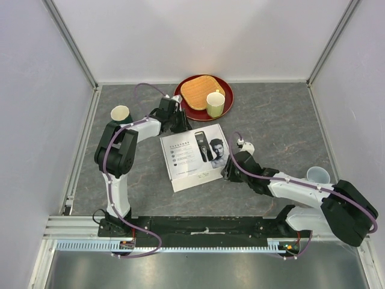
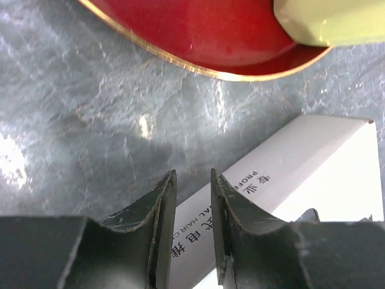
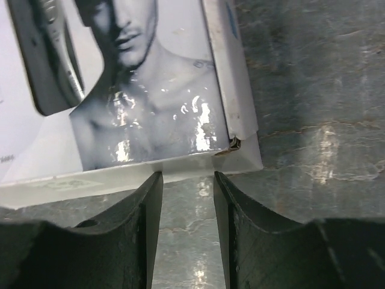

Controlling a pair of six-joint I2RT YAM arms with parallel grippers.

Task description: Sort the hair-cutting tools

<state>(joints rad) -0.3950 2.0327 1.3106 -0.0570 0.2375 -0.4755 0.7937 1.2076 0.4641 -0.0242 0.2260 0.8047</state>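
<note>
Right gripper (image 3: 187,177) sits parted beside closed box (image 3: 138,120); tray (image 1: 228,90) holds mug (image 1: 215,103).

Blocked mid-desk (image 1: 283,120) by a flat white box (image 1: 194,155). Hemmed in at its far left corner: left hand (image 2: 192,174), fingers slightly apart, over the box edge, with a red tray (image 2: 198,36) and mug (image 2: 328,21) just beyond and only a narrow strip of bare stone between. Crowded further left by a dark green cup (image 1: 121,113). Tight at the near right corner as well: right hand (image 3: 187,176), fingers parted, right at the box rim. Open across the far right of the desk, up to a clear cup (image 1: 317,175) beside the right arm.
</note>
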